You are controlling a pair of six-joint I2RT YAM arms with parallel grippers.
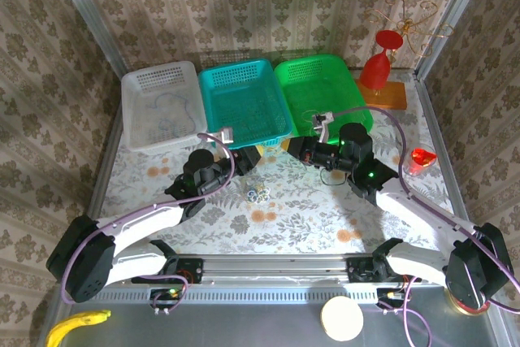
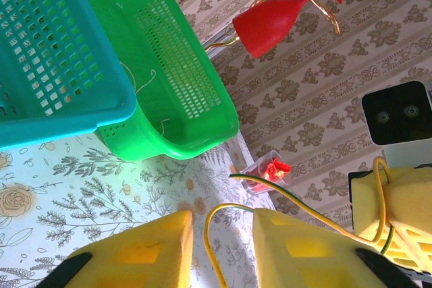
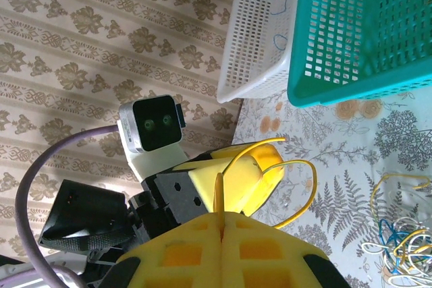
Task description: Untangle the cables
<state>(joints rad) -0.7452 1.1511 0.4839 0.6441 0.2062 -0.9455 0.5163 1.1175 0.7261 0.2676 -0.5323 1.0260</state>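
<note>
Three baskets stand in a row at the far side of the table: a white basket [image 1: 158,69], a teal basket [image 1: 236,65] and a green basket [image 1: 313,60]. Sorting looks to be partly done. A bluish wire [image 3: 278,40] lies in the white basket and a pale wire [image 2: 147,80] lies in the green one. I cannot make out a wire in the teal basket.

Both arms meet over the middle of the table, just in front of the baskets. The right gripper [image 3: 221,224] has its jaws pressed together on a yellow wire [image 3: 297,163], which rises from the seam between them and loops across to the left gripper [image 2: 223,224]. The left jaws stand a narrow way apart with the same yellow wire running up through the gap, not pinched as far as the wrist view shows. This strand, in my judgement, is in the middle of being drawn out and is not yet delivered.

Below and between the two grippers, a small tangle of cables [image 1: 258,194] rests on the flowered table. The right wrist view shows blue, yellow and pale loops in it, knotted over one another. That knot is the work left to do, so the task seems well short of finished.
</note>
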